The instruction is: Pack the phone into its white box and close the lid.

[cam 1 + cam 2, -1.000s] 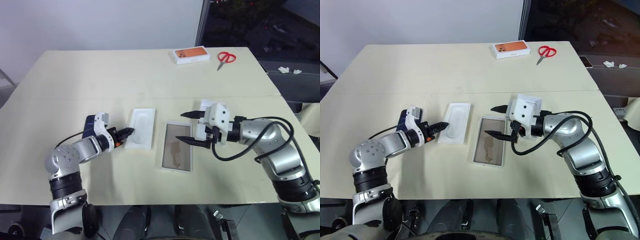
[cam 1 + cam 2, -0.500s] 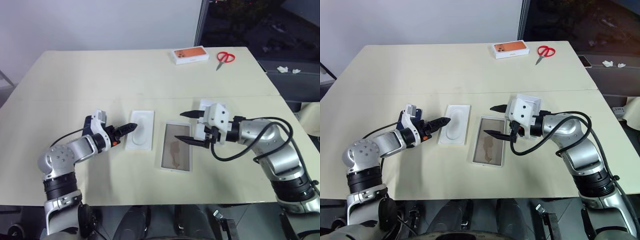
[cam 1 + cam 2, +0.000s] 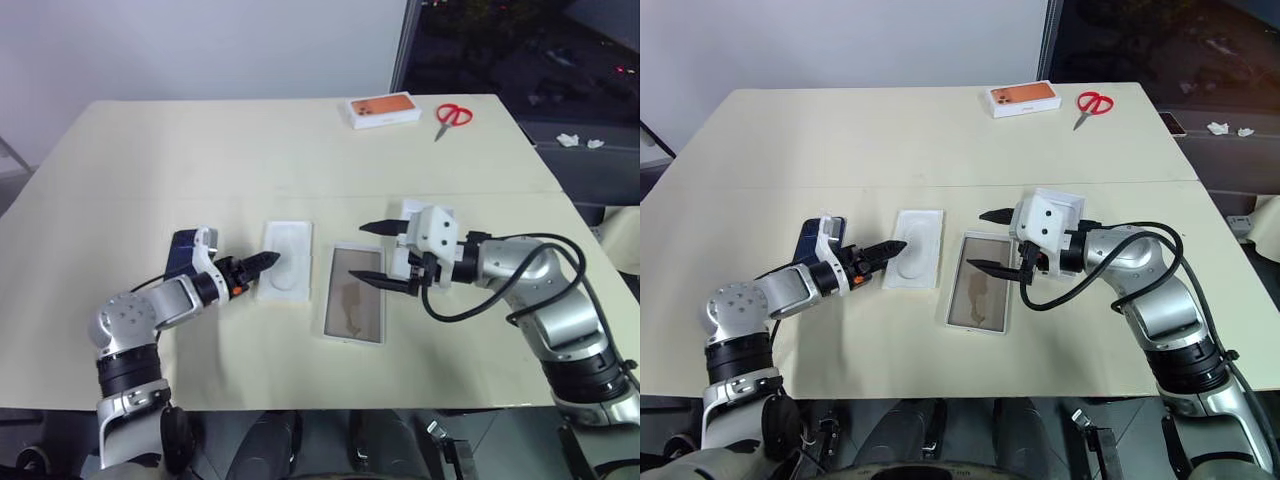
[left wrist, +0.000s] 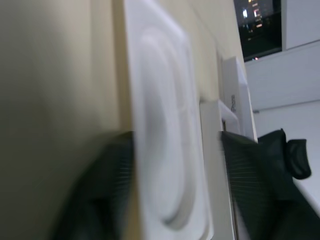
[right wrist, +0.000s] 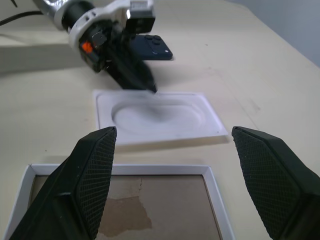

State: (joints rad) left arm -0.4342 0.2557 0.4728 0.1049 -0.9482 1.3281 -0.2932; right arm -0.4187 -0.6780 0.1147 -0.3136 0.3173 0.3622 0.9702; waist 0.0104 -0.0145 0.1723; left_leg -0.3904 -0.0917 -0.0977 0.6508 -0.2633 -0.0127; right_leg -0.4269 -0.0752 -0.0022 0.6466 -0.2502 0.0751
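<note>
Lying flat on the table (image 3: 150, 170), the phone (image 3: 181, 255) sits at the robot's left, just behind the left gripper (image 3: 262, 262) and apart from the white box (image 3: 352, 293), which rests open in the middle with its tan floor bare. The left gripper reaches to the near edge of the white insert (image 3: 284, 262) between phone and box; that claw is about half open, though I cannot tell whether it is moving. The right gripper (image 3: 362, 254) hangs over the box's far end, spread wide and grasping nothing, with the lid (image 3: 1064, 202) partly hidden behind its hand.

From where I stand, nothing is packed yet. To do this step well, I'd say the left claw should leave the insert alone, take the phone by its long edges, keep it level and lower it squarely into the tray. The right claw would do best to clear the tray's mouth first.

Counting: one phone, one box, one lid, one insert, one orange-topped box (image 3: 382, 109), one pair of scissors (image 3: 452, 115).
</note>
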